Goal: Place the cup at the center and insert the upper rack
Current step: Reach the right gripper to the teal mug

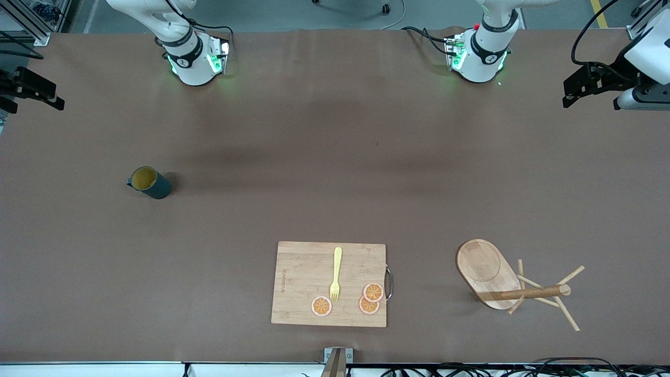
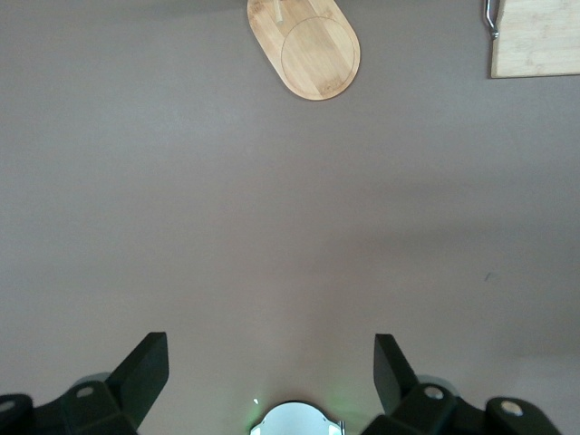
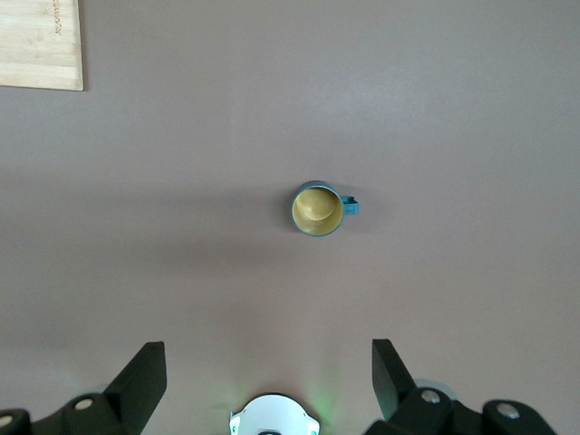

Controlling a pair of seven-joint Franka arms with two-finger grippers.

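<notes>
Both arms wait high, jaws spread, holding nothing.
The cup stands upright under the right gripper; the upper rack stands upright below the left gripper.

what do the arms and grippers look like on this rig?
Both arms are glossy white with black joint rings, on round white bases lit green, black cables trailing from them. The left gripper and right gripper have matte black, wedge-shaped fingers on black mounts with silver screws.
</notes>
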